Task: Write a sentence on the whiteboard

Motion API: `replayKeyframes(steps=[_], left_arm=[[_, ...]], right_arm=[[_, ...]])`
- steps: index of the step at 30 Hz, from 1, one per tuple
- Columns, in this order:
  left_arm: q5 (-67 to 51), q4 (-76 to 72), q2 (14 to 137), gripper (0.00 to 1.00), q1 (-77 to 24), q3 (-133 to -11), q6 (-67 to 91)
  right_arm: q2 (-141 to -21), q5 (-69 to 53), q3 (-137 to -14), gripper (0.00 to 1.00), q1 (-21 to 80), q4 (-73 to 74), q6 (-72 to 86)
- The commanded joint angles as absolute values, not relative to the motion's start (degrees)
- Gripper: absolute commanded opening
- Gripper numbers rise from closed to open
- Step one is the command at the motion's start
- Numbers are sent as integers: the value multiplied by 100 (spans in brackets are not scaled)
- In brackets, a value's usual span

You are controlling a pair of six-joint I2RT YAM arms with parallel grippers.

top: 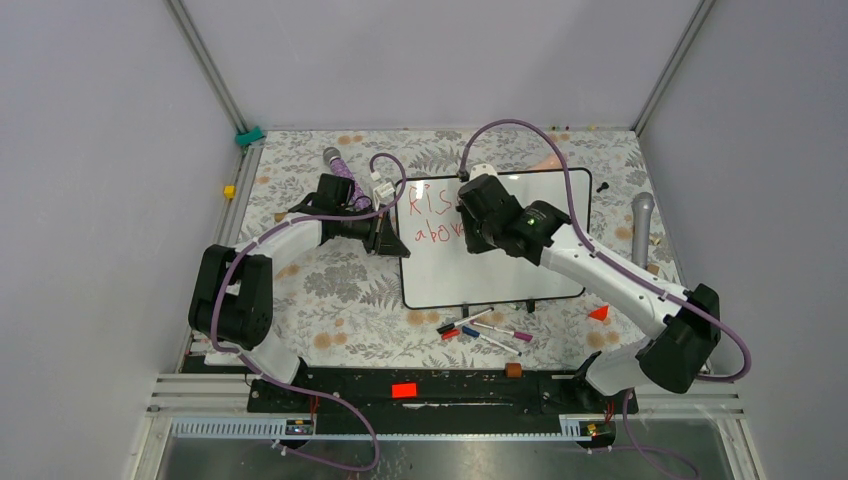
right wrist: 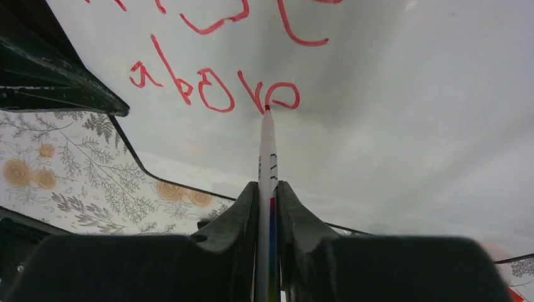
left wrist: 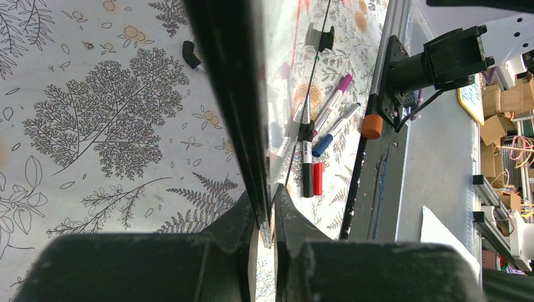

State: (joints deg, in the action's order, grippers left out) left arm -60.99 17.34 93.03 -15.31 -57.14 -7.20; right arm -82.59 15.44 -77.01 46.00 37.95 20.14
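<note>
The table (top: 330,290), under a leaf-and-flower cloth and closed in by plain pale walls on three sides, has its widest bare stretch on the left, between the left arm's base and the whiteboard (top: 500,275). The whiteboard lies flat right of centre, slightly askew. A narrow strip of cloth shows beyond its far edge, and a wider band lies between its near edge and the black rail at the arms' bases. The left gripper (left wrist: 264,211) is pressed together on the board's left rim, the black edge running between its fingers. The right gripper (right wrist: 268,192) reaches in over the board and pinches a white marker (right wrist: 267,141), whose red tip touches the surface at the end of the lower line of the sentence (right wrist: 214,88). That line reads "above". The upper line is half covered by the arm and probably reads "Rise". A purple microphone (top: 340,165) lies just behind the left gripper, and a grey microphone (top: 642,222) lies off the board's right edge. Spare markers (top: 485,330) are scattered just off the near edge, with a red triangle (top: 599,313) to their right, a brown block (top: 513,370) at the rail and a yellow block (top: 229,191) at the left border.
</note>
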Motion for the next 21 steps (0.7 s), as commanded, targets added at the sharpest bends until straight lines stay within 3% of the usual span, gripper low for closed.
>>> replayKeyframes(steps=[1, 12, 21], left_arm=[[-5296, 2303, 9468, 0, -1608, -5708, -1292], [-5294, 2305, 9462, 0, -1606, -5695, -1293], [-5310, 2303, 9447, 0, -1603, -5700, -1310]], right_arm=[[-8113, 1594, -7430, 0, 4535, 3712, 2164], [-7970, 2278, -7574, 0, 4535, 4045, 1931], [-7418, 1890, -7475, 0, 4535, 3625, 1781]])
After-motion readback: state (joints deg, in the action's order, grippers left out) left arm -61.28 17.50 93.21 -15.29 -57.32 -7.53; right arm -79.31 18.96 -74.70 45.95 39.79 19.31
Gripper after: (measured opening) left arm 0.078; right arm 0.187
